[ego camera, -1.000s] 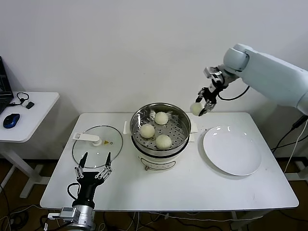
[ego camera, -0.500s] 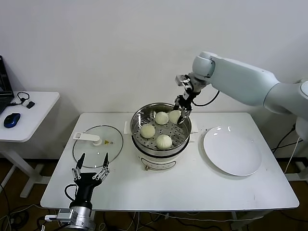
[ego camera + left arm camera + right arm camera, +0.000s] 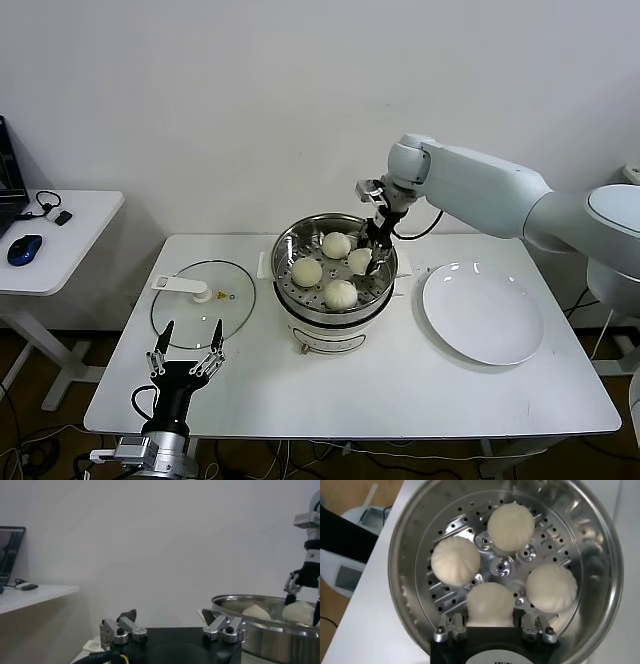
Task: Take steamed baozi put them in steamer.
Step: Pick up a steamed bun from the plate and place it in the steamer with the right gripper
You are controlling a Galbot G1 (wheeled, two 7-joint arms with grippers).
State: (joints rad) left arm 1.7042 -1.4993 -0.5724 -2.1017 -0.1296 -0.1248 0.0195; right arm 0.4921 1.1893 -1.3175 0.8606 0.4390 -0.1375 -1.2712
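A round, shiny stainless-steel steamer basket (image 3: 335,262) with a perforated floor and a polished, mirror-like wall sits on a white electric pot base (image 3: 325,335) near the middle of the white table (image 3: 400,390). Inside it are four small, round, cream-white baozi with softly pleated tops. Three of them rest free on the perforated floor: one toward the back (image 3: 336,245), one on the robot's left side (image 3: 306,272) and one at the front (image 3: 341,294). In the right wrist view the floor shows rows of small holes and a few raised, dimpled steel bosses around its centre (image 3: 501,568).

The fourth baozi (image 3: 360,260) is on the basket's right side, clamped between the fingers of the right gripper (image 3: 372,252), which reaches down into the basket from the white arm extending in from the right. The right wrist view shows that bun (image 3: 490,605) wedged between the two metal finger mounts, low over the floor; whether it touches the steel cannot be told.

The left gripper (image 3: 187,352) hovers well above the table by the table's front left edge, its thin black fingers spread apart and holding nothing. Just beyond it a flat round glass lid with a white handle (image 3: 203,303) lies on the table. To the basket's right lies a flat, smooth white round plate (image 3: 482,312).
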